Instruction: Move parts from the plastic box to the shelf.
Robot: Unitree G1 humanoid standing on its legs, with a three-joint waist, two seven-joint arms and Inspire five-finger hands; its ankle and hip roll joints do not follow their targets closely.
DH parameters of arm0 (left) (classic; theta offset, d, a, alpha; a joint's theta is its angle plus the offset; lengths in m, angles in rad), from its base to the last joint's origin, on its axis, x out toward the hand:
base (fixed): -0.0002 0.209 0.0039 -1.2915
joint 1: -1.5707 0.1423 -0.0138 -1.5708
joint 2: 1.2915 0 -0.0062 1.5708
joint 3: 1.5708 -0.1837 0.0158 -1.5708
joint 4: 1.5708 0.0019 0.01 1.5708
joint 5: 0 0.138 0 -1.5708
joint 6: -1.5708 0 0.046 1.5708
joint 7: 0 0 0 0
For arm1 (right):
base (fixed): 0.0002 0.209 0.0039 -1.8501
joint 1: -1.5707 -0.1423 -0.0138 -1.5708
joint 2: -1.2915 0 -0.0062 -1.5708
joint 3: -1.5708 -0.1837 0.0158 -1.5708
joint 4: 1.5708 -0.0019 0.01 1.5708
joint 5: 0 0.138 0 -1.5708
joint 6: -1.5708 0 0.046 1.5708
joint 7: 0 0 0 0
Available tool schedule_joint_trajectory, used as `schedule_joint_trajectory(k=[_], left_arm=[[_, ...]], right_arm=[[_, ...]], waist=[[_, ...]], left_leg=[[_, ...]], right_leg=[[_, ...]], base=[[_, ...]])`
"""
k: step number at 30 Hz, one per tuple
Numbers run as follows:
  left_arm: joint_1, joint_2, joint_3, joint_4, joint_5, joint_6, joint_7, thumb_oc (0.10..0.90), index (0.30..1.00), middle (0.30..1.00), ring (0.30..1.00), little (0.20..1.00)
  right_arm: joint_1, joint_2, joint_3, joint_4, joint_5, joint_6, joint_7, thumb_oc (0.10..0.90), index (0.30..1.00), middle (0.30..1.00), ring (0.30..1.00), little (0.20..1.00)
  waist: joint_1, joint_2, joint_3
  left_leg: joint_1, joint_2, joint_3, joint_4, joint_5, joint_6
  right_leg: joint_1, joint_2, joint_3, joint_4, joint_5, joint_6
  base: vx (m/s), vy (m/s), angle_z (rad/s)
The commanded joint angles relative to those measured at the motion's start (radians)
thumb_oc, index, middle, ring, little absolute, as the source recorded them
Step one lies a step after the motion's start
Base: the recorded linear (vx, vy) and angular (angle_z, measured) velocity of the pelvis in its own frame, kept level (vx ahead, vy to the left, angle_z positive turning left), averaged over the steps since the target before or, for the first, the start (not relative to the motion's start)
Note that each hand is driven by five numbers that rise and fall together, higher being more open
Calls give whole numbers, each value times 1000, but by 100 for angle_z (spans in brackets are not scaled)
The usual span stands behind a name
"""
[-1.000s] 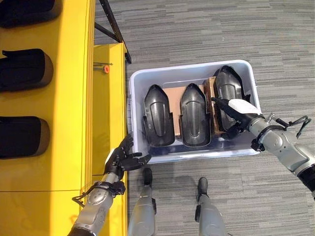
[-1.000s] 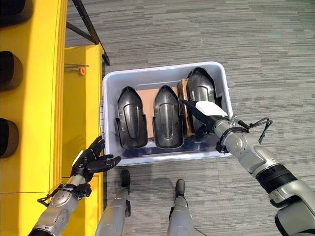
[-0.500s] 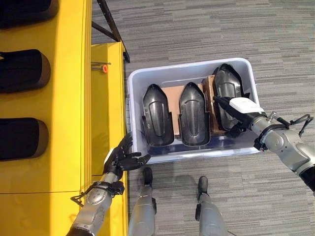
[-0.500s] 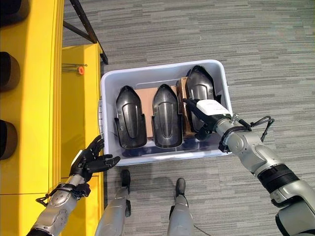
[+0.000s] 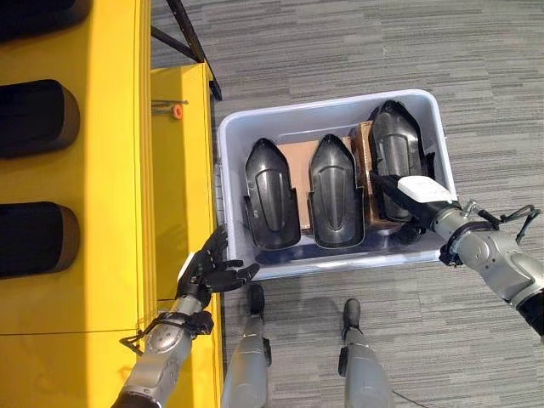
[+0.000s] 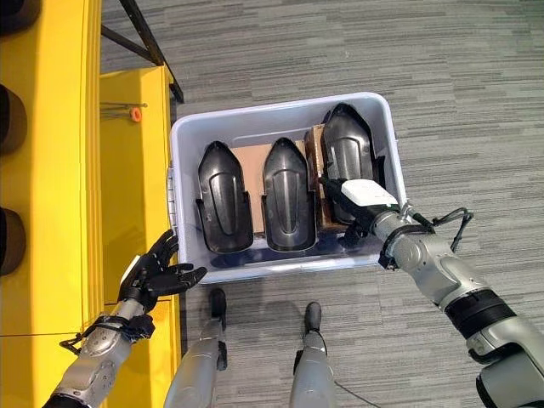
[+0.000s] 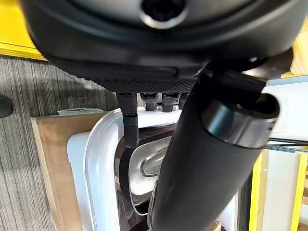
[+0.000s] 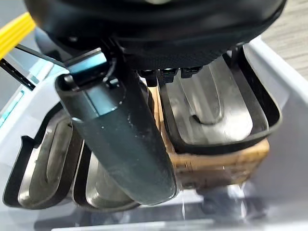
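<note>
Right hand (image 5: 414, 197) has drawn back toward the near end of the rightmost part (image 5: 393, 155); fingers straight, holding nothing.
Three parts in box (image 5: 327, 119), shelf (image 5: 102, 221) alongside. Rigid, glossy, likely slippery shells: grip by rim. Left hand (image 5: 206, 270) open, idle.

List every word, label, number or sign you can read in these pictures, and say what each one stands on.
None can be read.
Black parts in the plastic box: plain moulded surfaces, no lettering visible.
White cover on the right robot hand: blank.
Yellow shelf: plain, no signs.
Cardboard under the right-hand part: no print visible.
Left robot hand, by the box's near corner: no markings.
</note>
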Motion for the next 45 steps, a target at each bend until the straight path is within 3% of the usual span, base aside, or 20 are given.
schedule_joint_trajectory(k=[1, 45], left_arm=[[-9, -12, -37, -44, -9, -18, -19, 900, 1000, 1000, 1000, 1000], [-19, -6, -30, -51, -9, -23, 0, 900, 1000, 1000, 1000, 1000]], right_arm=[[-77, -66, -38, -41, -44, -20, -69, 900, 1000, 1000, 1000, 1000], [-63, -70, -148, -11, -175, 28, -199, 900, 1000, 1000, 1000, 1000]], waist=[[-28, -22, -38], [-41, -1, -13]], left_leg=[[32, 68, 3, 137, -148, -27], [-18, 62, 6, 164, -154, -25]], right_leg=[[-135, -9, 7, 130, -23, -24], [-208, 0, 28, 178, -28, -26]], base=[[0, 0, 0], [-1, -1, -1]])
